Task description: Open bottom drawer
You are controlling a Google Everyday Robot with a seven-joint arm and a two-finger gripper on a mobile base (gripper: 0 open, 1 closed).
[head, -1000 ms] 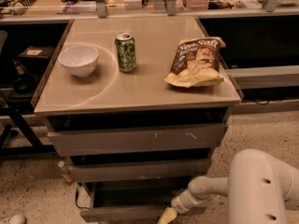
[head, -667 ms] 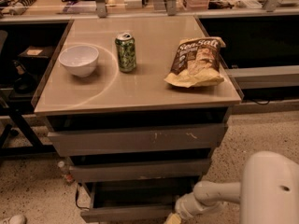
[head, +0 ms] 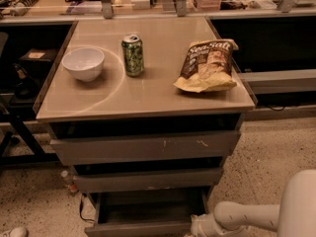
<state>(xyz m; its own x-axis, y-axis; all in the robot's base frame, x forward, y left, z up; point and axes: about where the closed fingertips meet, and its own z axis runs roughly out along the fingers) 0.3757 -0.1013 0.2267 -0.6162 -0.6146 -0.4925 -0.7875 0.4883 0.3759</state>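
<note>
In the camera view, the bottom drawer (head: pixel 140 216) was seen pulled out at the lower centre of the frame, its dark interior exposed. The end effector (head: pixel 197 228) was found just beside the drawer's right front corner, at the frame's bottom edge; whether it was released or clenched could not be told. A bowl (head: pixel 83 63), a can (head: pixel 133 55) and a chip bag (head: pixel 206 66) were set on the counter (head: pixel 148 95).

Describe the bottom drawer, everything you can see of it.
The bottom drawer is the lowest of three grey fronts under the tabletop. It stands pulled out, showing a dark grey box interior. Its flat, handleless front is cut by the picture's lower edge. The hand is at its front right corner; contact is unclear.
</note>
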